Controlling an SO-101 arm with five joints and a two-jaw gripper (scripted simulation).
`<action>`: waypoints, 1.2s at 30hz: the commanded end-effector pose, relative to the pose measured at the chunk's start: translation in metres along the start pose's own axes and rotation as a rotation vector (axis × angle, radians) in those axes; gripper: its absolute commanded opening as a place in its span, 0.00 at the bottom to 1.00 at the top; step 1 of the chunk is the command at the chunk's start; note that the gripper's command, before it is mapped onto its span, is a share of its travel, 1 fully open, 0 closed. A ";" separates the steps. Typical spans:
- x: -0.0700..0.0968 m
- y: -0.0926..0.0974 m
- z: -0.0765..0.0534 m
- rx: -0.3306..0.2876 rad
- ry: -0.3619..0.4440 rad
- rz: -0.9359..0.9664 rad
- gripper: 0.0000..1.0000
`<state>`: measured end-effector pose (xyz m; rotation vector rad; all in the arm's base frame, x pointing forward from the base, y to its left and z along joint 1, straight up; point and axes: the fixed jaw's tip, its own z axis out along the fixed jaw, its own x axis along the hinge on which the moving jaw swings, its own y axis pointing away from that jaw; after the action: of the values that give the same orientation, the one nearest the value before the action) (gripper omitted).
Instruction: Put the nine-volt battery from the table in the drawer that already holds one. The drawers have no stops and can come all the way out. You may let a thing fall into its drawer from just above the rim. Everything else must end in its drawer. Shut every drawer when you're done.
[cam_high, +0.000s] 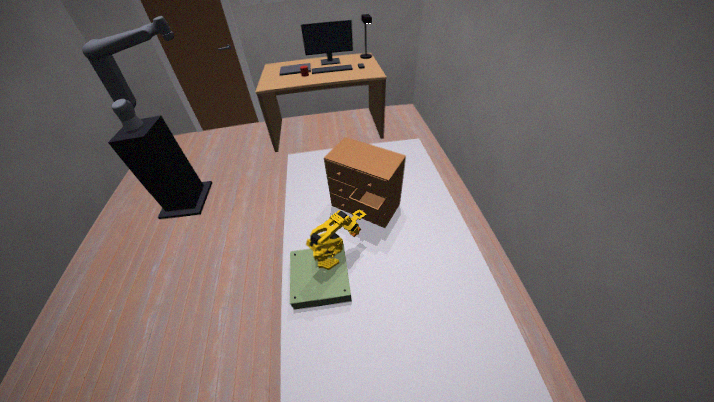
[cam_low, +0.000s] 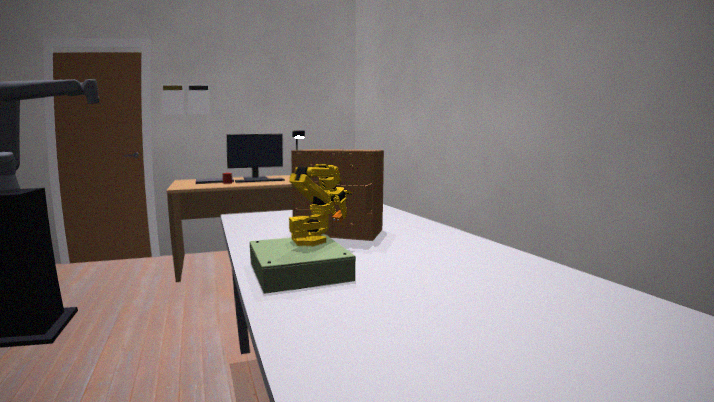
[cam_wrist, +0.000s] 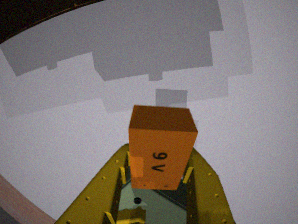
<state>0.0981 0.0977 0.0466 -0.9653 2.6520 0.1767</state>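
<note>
My gripper (cam_wrist: 161, 163) is shut on the orange nine-volt battery (cam_wrist: 161, 145), marked "9V", and holds it above the white table. In the top view the gripper (cam_high: 354, 229) hangs just in front of the wooden drawer cabinet (cam_high: 365, 177), below its one open drawer (cam_high: 370, 199) in the middle row on the right. The open drawer's inside looks empty from here. The other drawers are shut. In the exterior view the battery (cam_low: 338, 214) shows as an orange spot at the arm's tip, in front of the cabinet.
The yellow arm stands on a green base plate (cam_high: 320, 278) on the white table. A black pedestal with a grey arm (cam_high: 159, 162) and a desk with a monitor (cam_high: 322, 75) stand away from the table.
</note>
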 end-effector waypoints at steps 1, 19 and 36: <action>-0.006 0.001 -0.014 -0.007 -0.091 -0.001 0.00; -0.012 0.001 -0.042 -0.013 -0.273 -0.003 0.00; -0.023 0.002 -0.064 -0.017 -0.426 -0.007 0.00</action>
<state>0.0976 0.0974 0.0994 -0.8528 2.3421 0.3241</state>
